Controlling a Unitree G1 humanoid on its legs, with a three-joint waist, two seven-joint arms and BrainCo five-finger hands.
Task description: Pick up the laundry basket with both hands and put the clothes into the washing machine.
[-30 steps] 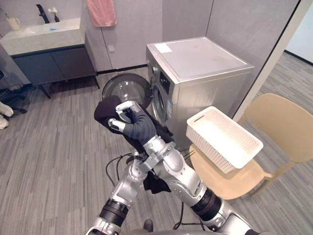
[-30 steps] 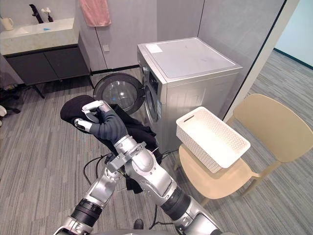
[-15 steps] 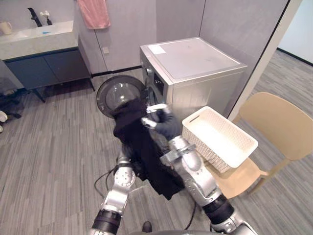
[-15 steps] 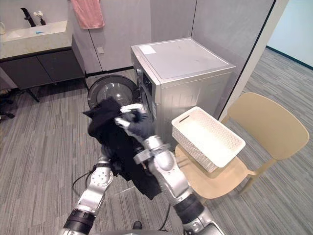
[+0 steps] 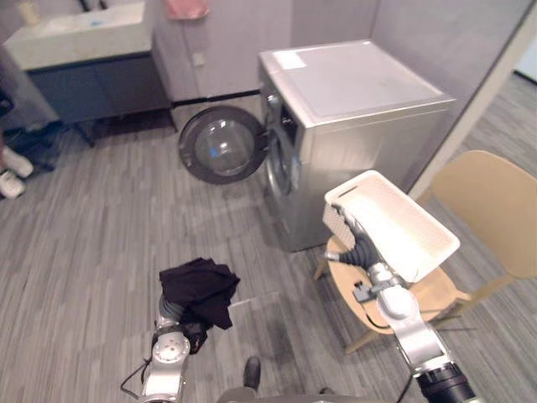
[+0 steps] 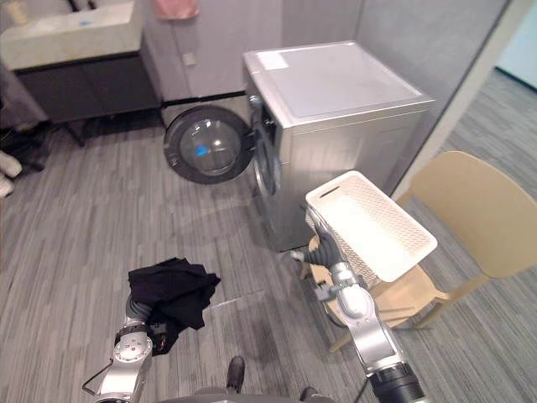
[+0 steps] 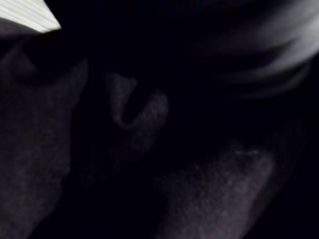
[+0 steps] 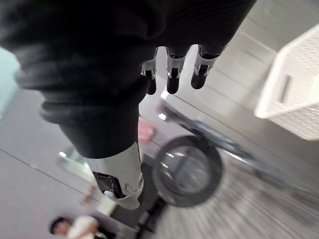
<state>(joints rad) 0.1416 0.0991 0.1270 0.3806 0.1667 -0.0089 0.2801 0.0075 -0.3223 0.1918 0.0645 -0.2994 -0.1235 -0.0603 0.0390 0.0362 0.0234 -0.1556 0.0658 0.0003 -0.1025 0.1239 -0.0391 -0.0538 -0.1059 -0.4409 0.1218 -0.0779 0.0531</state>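
Observation:
A bundle of black clothes (image 5: 198,288) hangs low over the floor, draped over my left hand, which is curled into it; dark cloth (image 7: 149,149) covers the left wrist view. My right hand (image 5: 352,238) is open, its fingers (image 8: 172,74) straight, just beside the near end of the white laundry basket (image 5: 396,225). The basket stands empty and tilted on a beige chair (image 5: 487,210). The silver washing machine (image 5: 352,101) stands behind, its round door (image 5: 222,144) swung open to the left.
A dark sink cabinet (image 5: 92,59) lines the far left wall, with a pink towel (image 5: 186,8) hanging beside it. Shoes (image 5: 10,180) lie at the left edge. A person (image 8: 79,228) shows small in the right wrist view. Grey plank floor lies between me and the machine.
My right hand has let go of the black clothes and swung right to the basket, opening. My left hand has dropped low with the clothes bundled on it. The camera has shifted.

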